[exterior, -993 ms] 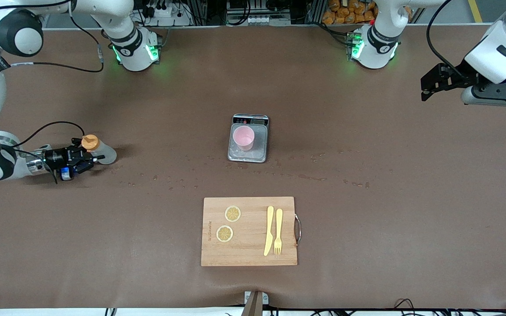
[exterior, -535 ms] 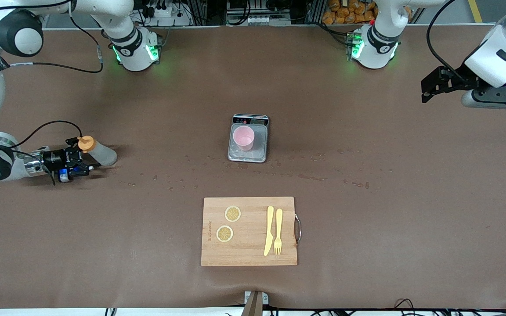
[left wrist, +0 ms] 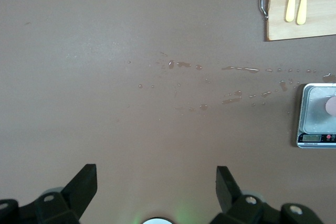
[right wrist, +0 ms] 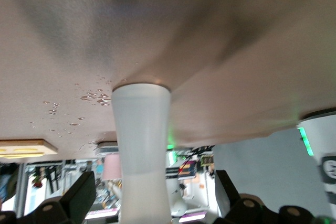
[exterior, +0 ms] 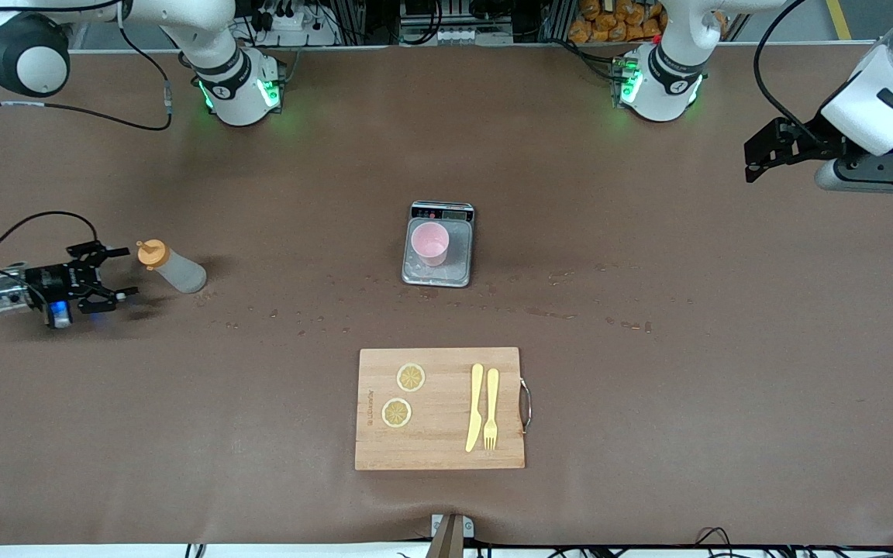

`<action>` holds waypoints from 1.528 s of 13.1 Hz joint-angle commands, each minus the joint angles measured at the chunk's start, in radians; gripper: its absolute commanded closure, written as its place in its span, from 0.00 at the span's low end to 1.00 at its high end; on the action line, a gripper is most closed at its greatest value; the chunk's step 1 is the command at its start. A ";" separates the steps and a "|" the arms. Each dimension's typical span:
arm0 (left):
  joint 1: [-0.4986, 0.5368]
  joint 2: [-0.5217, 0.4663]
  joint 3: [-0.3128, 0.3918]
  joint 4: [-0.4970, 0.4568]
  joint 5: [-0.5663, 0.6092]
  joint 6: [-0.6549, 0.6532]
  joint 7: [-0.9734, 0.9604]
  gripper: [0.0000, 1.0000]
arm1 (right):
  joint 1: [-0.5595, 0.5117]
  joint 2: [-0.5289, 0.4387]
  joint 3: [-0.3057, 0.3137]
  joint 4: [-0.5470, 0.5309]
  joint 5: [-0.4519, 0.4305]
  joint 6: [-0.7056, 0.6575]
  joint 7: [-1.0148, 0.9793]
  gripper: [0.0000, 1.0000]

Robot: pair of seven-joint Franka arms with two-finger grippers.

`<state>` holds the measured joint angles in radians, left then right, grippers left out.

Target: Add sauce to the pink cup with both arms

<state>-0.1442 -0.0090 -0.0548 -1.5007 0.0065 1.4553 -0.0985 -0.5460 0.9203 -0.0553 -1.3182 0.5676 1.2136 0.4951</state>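
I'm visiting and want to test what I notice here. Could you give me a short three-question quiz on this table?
1. True or false: the right gripper holds the sauce.
2. What does the pink cup stand on? A) board B) scale C) bare table
3. Which cutlery lies on the board beside the lemon slices?

Key
1. False: its fingers are open, apart from the bottle, which stands on the table.
2. B, the scale.
3. A yellow knife and fork.
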 commanded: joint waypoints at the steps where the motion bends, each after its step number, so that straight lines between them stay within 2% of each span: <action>1: -0.002 0.009 -0.004 0.008 0.024 -0.006 -0.009 0.00 | 0.011 -0.014 0.025 0.118 -0.102 -0.052 0.000 0.00; 5: 0.002 0.007 -0.004 0.010 0.023 -0.006 -0.010 0.00 | 0.139 -0.110 0.022 0.169 -0.225 -0.086 -0.001 0.00; 8: 0.002 0.007 -0.004 0.008 0.021 -0.006 -0.010 0.00 | 0.213 -0.164 0.029 0.217 -0.229 -0.161 -0.003 0.00; 12: 0.005 0.001 -0.004 0.008 0.021 -0.006 -0.009 0.00 | 0.331 -0.234 0.045 0.221 -0.229 -0.166 -0.047 0.00; 16: 0.005 -0.003 -0.004 0.010 0.021 -0.009 -0.012 0.00 | 0.394 -0.307 0.045 0.215 -0.230 -0.149 -0.091 0.00; 18: 0.005 -0.003 -0.004 0.010 0.021 -0.010 -0.010 0.00 | 0.443 -0.368 0.043 0.206 -0.314 -0.111 -0.127 0.00; 20: 0.006 -0.005 -0.002 0.008 0.021 -0.010 -0.007 0.00 | 0.472 -0.420 0.043 0.179 -0.340 -0.095 -0.128 0.00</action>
<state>-0.1429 -0.0040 -0.0528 -1.4991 0.0087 1.4555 -0.0985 -0.1019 0.5788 -0.0098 -1.0845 0.2774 1.0920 0.3904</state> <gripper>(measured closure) 0.000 0.000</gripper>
